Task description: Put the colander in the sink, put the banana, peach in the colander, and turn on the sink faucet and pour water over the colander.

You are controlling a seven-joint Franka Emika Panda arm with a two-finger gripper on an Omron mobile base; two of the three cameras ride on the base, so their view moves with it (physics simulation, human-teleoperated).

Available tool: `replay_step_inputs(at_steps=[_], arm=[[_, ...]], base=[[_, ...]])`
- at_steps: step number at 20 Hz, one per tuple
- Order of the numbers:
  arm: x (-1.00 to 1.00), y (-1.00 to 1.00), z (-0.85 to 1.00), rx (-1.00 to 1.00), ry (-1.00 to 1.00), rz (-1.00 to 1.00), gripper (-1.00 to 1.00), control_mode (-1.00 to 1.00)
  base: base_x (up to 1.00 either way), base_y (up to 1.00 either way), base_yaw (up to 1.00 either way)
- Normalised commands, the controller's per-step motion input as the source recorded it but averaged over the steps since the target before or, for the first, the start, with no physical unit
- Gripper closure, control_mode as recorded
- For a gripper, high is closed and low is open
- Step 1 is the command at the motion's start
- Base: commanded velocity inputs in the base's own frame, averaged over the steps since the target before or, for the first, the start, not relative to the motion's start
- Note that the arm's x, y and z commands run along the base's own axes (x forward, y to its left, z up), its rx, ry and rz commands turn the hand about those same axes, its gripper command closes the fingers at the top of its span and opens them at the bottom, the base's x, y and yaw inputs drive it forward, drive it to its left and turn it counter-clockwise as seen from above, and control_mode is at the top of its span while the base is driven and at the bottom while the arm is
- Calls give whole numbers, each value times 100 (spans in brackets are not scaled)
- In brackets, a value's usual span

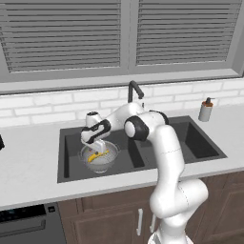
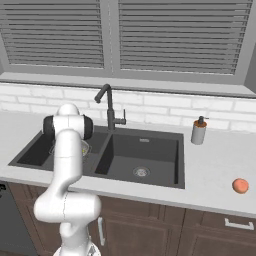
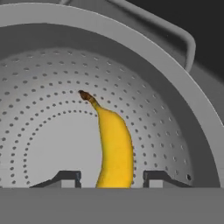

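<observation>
Hand (image 3: 112,178) low inside colander (image 1: 99,159), fingers parted either side of banana (image 3: 114,148), not touching. Colander in left basin of sink (image 1: 209,155); right basin free. One peach (image 2: 240,185) on surface at 4 o'clock, near front edge. One faucet (image 2: 107,106).

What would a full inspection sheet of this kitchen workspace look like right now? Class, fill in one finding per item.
Surface: pale counter around a dark double-basin sink.
Job's things: colander sits in the left basin; banana lies inside it; peach rests on the counter right of the sink; sink faucet stands behind the divider, no water seen running.
Clutter: soap dispenser right of the sink, near its back corner.
Grippers: tool hangs low over the colander, fingertips standing either side of the banana with gaps showing, so apparently open.
Cables: nothing seen.
Surroundings: white brick backsplash, window blinds, wooden cabinets below.
</observation>
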Motion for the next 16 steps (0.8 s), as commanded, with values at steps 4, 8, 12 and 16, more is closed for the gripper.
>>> replay_step_inputs(at_steps=[4, 8, 12, 16], arm=[[-9, 0, 29, 0, 0, 0, -100, -100], [-18, -3, 48, 0, 0, 0, -100, -100], [-37, -26, 65, 0, 0, -6, -100, -100], [-53, -30, 67, 2, -1, -8, -100, -100]], base=[[0, 0, 0], [0, 0, 0], [0, 0, 0], [0, 0, 0]])
